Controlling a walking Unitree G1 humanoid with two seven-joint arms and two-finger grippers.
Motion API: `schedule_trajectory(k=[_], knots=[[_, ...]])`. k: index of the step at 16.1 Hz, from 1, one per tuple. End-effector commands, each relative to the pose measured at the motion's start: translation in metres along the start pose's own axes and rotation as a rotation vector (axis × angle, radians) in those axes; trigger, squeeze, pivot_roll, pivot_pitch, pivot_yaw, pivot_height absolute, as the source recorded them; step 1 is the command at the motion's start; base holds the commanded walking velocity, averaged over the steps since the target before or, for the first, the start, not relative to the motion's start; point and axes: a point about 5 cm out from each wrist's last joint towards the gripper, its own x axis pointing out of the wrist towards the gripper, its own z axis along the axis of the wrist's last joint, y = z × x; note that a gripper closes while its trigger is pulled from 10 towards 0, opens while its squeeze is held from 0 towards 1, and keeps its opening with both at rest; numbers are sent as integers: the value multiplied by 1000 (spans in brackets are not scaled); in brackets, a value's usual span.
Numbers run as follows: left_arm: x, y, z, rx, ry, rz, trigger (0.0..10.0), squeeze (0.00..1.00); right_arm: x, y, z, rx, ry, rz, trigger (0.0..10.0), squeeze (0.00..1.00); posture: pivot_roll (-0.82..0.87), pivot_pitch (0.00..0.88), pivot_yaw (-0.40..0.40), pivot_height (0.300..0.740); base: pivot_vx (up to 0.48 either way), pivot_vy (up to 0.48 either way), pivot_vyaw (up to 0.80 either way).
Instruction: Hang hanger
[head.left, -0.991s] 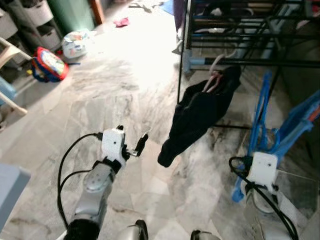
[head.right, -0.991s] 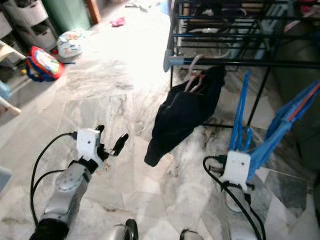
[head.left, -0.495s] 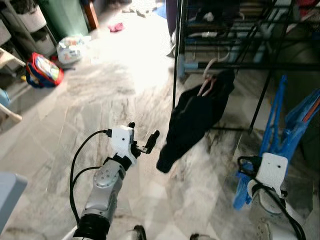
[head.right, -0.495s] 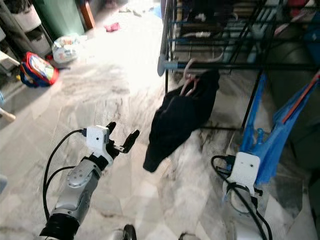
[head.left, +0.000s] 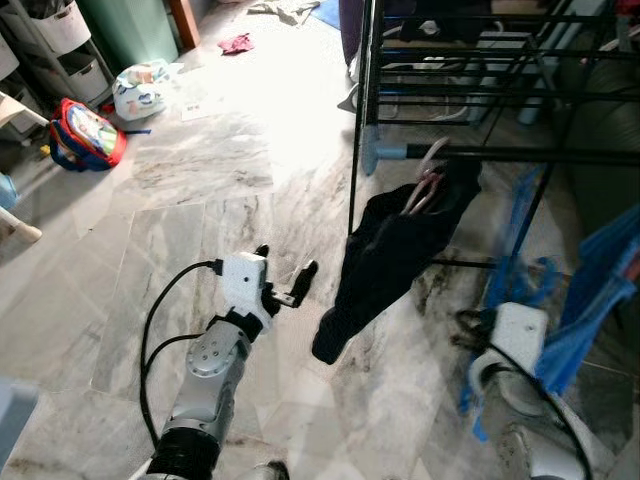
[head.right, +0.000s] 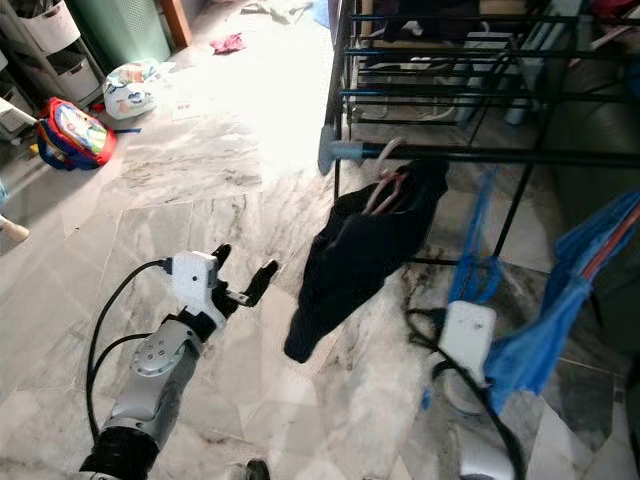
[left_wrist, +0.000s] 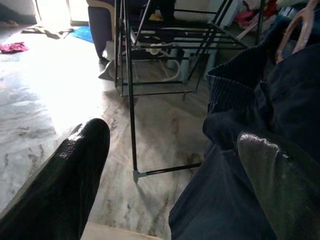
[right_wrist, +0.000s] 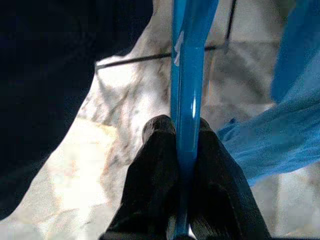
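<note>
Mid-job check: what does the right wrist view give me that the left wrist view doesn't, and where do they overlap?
Right wrist view: the right hand shut on the blue hanger, with blue cloth beside it.
Left wrist view: the left hand open with nothing between its fingers, the pink hanger on the black drying rack.
Both: the dark garment and marble floor.

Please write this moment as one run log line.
left gripper: open, empty, beside dark garment | right gripper: shut on blue plastic hanger | black metal drying rack: hanger not yet hung
</note>
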Motion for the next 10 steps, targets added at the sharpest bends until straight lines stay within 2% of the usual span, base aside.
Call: schedule_trajectory(k=[1,4,6,8,10], knots=[[1,-3,-1,2,0,-5,10000,0,0,-9,-5,-9,29,-26,10000,0,-103,159,41,740,289,0,0],[0,-4,-3,1,7,-8,10000,0,-1,-11,-6,-14,44,-32,10000,0,-104,160,36,740,265,0,0],[-1,-5,-6,-1,20,-2,10000,0,-1,-10,-7,-17,52,-28,10000,0,-104,162,35,740,0,0,0],[-3,-3,-8,19,30,17,10000,0,-2,-5,-8,-62,73,20,10000,0,-106,164,35,740,0,0,0],[-4,-1,-10,29,34,27,10000,0,-4,7,-8,-100,83,117,10000,0,-107,168,34,740,0,0,0]])
